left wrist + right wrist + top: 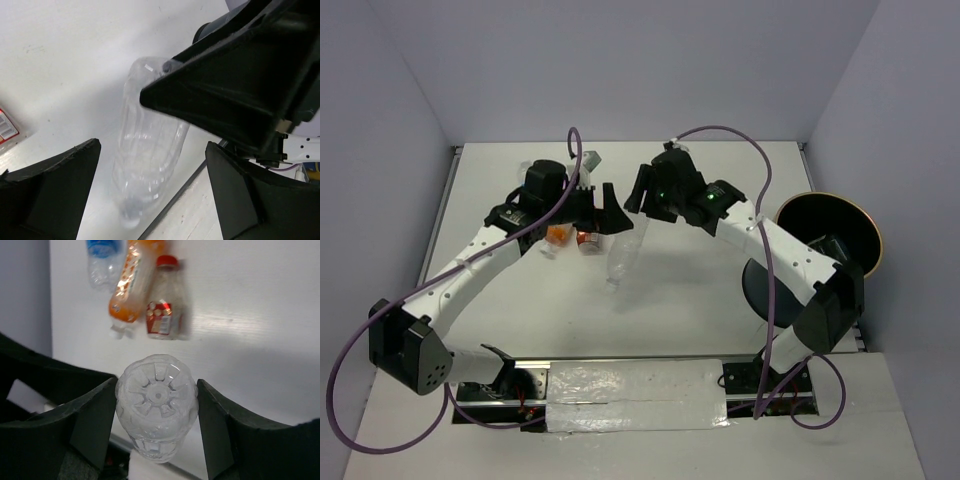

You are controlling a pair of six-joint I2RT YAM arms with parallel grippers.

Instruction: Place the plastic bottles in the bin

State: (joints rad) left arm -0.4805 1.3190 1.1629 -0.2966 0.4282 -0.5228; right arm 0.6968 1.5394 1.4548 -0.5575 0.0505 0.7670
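Top view, step in hand: probably carrying the plain clear bottle (623,252) to the bin (820,225). Likely calling for an even squeeze, since thin plastic pinched this near its end could buckle or slip. Also calling for a swing to the right and letting go only above the mouth.
Top view, right gripper (640,208): clamping the base end of the plain clear bottle, seemingly lifting it off the table (700,300).
Top view, long axis: slanting from the clamped base toward the near edge, with the neck pointing away from the gripper.
Top view, left gripper (605,215): hovering just left of the plain clear bottle's base.
Top view, bin: sitting well to the right of the plain clear bottle.
Top view, orange bottle (557,235) and short red-labelled bottle (586,238): lying just left of the plain clear bottle.
Left wrist view, left gripper (152,147): fingers spreading wide, grasping nothing.
Left wrist view, plain clear bottle (150,170): showing beyond the spread fingers, neck pointing down-frame, base tucked under the right gripper's dark finger (225,85).
Right wrist view, fingers (92,415): pressing both sides of the plain clear bottle (157,400) near its base.
Right wrist view, long axis: running straight away from the lens, with the ribbed base facing it.
Right wrist view, other bottles: orange, red-labelled and a blue-labelled bottle (102,260) lying on the table beyond the plain clear bottle.
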